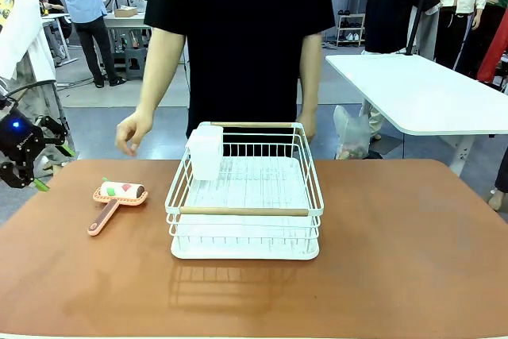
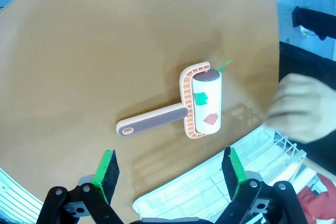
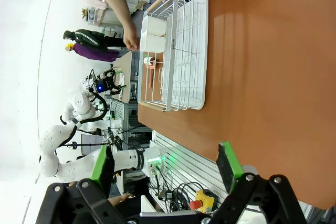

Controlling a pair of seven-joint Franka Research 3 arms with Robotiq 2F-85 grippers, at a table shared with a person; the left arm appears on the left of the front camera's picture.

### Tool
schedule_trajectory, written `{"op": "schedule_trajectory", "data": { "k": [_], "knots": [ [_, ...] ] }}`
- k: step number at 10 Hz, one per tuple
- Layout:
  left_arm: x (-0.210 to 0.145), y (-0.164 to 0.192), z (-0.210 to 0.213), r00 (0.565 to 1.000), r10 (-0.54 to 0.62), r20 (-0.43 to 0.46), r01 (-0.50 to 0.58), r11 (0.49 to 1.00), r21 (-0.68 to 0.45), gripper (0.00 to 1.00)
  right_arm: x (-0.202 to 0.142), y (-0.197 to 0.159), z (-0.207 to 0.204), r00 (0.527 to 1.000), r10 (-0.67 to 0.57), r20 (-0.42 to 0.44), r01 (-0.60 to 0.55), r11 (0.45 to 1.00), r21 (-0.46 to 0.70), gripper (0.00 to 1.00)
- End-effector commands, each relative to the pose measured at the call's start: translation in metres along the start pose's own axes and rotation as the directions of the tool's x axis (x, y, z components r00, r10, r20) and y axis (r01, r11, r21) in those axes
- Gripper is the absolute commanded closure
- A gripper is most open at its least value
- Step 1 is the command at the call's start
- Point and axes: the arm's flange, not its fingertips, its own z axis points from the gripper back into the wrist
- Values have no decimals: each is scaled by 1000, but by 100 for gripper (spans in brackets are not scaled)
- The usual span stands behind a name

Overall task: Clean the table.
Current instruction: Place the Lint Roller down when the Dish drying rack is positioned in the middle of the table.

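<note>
Starting at your left, the left pincer [image 1: 28, 166] hangs off the surface's left edge, jaws spread wide and holding nothing; its wrist view looks down on the lint roller [image 2: 181, 110]. The roller lies on the left part of the surface [image 1: 397, 260], well apart from that pincer and just beside the white dish rack [image 1: 244, 210], not touching it. Its long axis is the ribbed handle, which in the front view slants from the handle end, nearest you at lower left, up to the drum at upper right. The drum lies crosswise to the handle, its ends pointing left and right along the surface.

Your main risk, as I judge it, is the person's hand [image 1: 133, 131] hovering just past the far edge above the roller; if you descend now you could meet it. The rack is the second hazard: a finger dropped on the drum side could clip its wire wall. The handle is low and flat, so a shallow grip may slide off; close across it, not along it.

Farther right, the rack sits mid-surface with a white cup [image 1: 205, 151] at its far left corner. The right pincer [image 3: 167, 172] stands wide and empty, above the surface's near edge.
</note>
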Motion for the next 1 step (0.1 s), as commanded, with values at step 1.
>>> {"op": "schedule_trajectory", "data": {
  "k": [1],
  "knots": [
    [1, -2, 0, 1000, -1, 13, 1, 1000, -14, 0, 0, 3, 2, 1000, 15, 7, -16, 1000, 16, 0]
  ]
}}
